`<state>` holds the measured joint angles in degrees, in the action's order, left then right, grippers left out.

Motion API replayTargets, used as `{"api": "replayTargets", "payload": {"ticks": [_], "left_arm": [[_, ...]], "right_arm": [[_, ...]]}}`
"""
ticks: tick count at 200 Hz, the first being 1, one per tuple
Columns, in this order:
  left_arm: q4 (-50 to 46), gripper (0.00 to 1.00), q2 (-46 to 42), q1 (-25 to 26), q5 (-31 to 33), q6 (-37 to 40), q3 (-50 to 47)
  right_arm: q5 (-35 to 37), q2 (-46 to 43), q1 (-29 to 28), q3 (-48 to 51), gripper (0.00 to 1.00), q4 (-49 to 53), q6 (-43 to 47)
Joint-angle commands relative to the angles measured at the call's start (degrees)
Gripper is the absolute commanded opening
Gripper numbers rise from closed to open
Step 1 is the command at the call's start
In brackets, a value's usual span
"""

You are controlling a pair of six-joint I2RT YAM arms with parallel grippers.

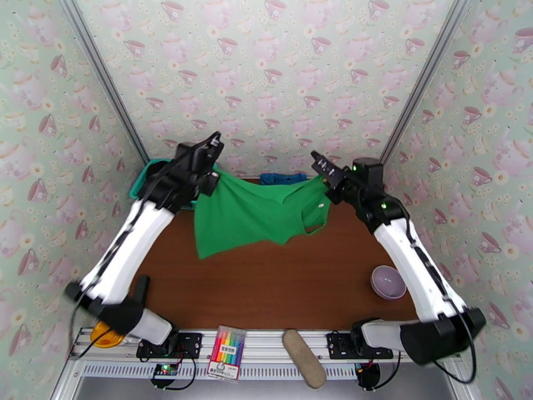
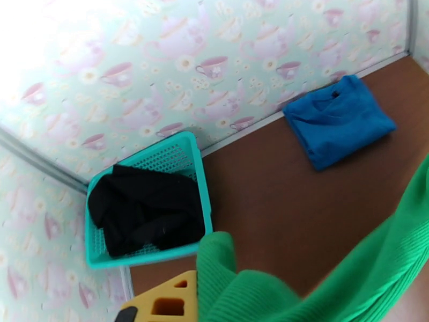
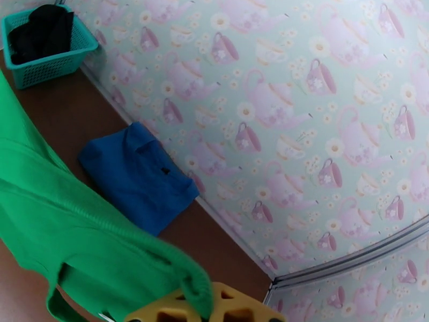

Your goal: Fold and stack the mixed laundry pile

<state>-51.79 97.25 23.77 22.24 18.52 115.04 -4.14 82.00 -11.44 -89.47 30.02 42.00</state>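
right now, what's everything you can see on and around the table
green garment: one, green, hanging over the table between both claws
blue garment: one, bright blue, folded by the back wall
black garment: one, black, bunched in the basket
basket: one, teal, far left corner
bowl: one, pale purple, table's right side
marker pack: one, multicoloured, near rail
oblong pad: one, tan, near rail, right of the marker pack
round thing: one, orange, near rail's left end
table: one, brown, under it all
left claw: one, yellow fingers, shut on the green garment
right claw: one, yellow fingers, shut on the green garment
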Motion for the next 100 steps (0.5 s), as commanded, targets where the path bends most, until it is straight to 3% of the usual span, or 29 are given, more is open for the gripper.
{"api": "replayTargets", "payload": {"ticks": [1,21,40,75,100], "left_arm": [[3.13,0.00,4.99,-2.00,-0.24,2.15,10.90],[1.07,0.00,8.53,-2.05,0.60,2.45,17.28],[2.06,0.00,5.50,-1.49,0.04,1.24,12.96],[15.90,0.00,-10.69,2.17,2.59,-1.15,-19.88],[23.23,0.00,-20.08,5.31,2.59,-10.40,-42.75]], "right_arm": [[-3.58,3.55,2.36,-7.00,0.00,-3.77,-2.33],[-3.87,4.77,3.52,-8.89,0.00,-4.06,-1.66],[-4.75,2.40,3.63,-4.64,0.00,-5.26,0.90],[-10.50,-6.50,3.62,15.54,0.00,-10.33,8.15],[-13.12,-12.70,3.18,29.93,0.00,-12.85,9.70]]}}
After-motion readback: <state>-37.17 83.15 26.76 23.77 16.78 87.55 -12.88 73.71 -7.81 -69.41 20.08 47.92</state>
